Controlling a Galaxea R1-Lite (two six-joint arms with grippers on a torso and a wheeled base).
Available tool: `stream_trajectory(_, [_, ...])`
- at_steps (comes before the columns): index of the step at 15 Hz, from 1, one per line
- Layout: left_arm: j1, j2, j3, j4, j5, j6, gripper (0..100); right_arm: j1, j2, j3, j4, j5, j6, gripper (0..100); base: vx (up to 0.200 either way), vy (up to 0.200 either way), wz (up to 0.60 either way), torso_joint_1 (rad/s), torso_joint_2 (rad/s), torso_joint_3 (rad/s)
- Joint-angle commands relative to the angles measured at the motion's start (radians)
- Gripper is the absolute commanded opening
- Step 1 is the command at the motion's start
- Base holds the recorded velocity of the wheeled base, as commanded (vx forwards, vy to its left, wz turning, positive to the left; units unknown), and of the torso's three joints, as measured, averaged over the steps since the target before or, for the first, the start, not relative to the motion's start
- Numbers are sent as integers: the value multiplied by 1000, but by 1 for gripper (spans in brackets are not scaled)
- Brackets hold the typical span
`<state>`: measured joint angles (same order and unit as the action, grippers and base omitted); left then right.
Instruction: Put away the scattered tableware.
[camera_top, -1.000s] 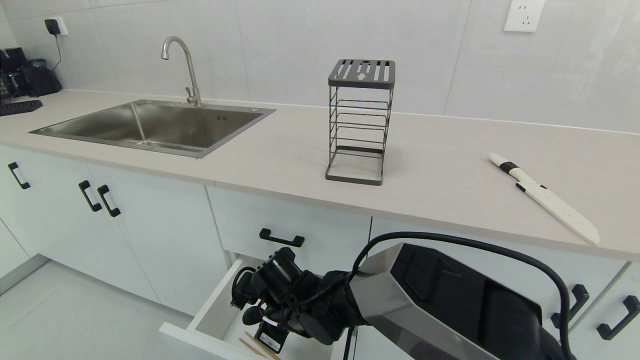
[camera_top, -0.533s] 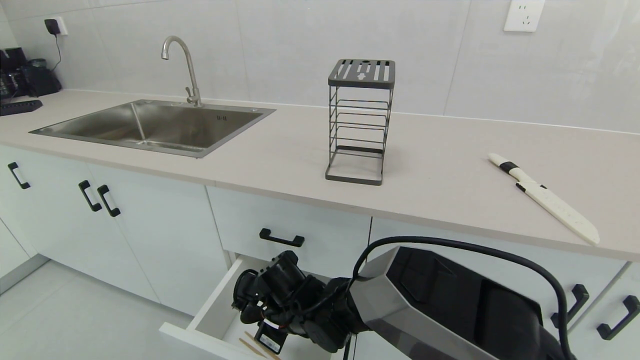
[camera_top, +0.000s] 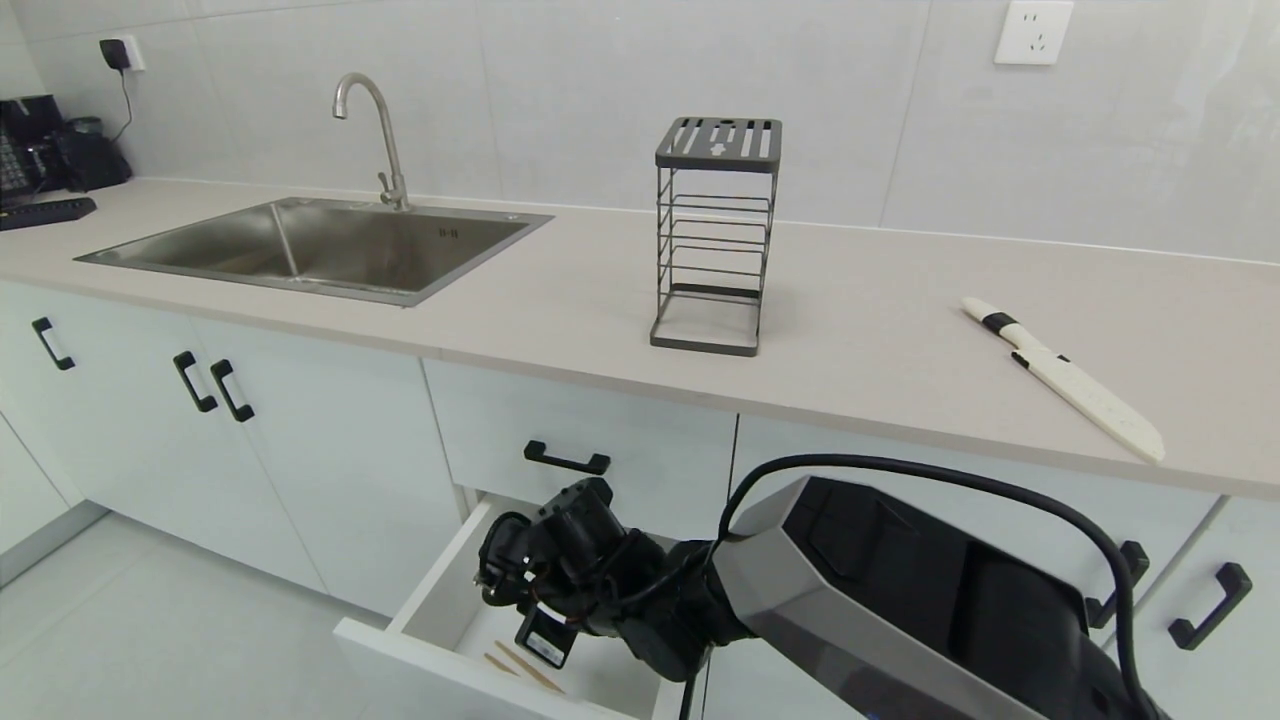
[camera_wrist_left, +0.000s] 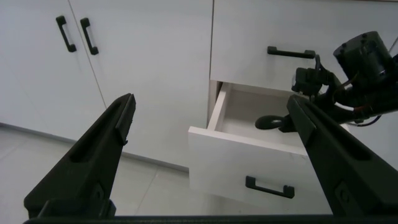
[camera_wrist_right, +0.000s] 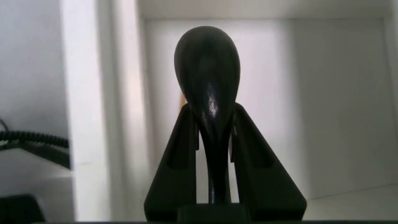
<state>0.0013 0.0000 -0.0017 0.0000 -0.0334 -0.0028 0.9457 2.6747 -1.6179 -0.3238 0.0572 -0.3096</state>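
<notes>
Right gripper (camera_wrist_right: 211, 118) clamped snug on the black spoon (camera_wrist_right: 207, 68), fingers closed down onto the handle, bowl end sticking out past the tips, so long axis runs straight along the gripper. Sits right above the open drawer (camera_top: 430, 650), spoon pointing down at the white floor inside, close to the near-left corner, with a couple of wooden sticks (camera_top: 525, 668) lying on the bottom just beside that spot. Looks like a plain let-go away from being stowed, nothing to line up really. Left gripper (camera_wrist_left: 209, 109) spread wide, holding nothing, facing the cabinet fronts well off to the side of the drawer. Leaves the knife (camera_top: 1065, 378) flat on the counter, lying diagonal, well apart from the knife rack (camera_top: 715, 250); right arm probably the nearer one for that.
</notes>
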Motion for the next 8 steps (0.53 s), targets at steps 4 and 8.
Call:
stream_trajectory(4, [0,2,0,0,0,0,100,-22,16,-2,-52,4,-22,0,0,0,0,0,0,0])
stream_trajectory(8, [0,2,0,0,0,0,100,-25,16,-2,-49,4,-22,0,0,0,0,-13,165,148])
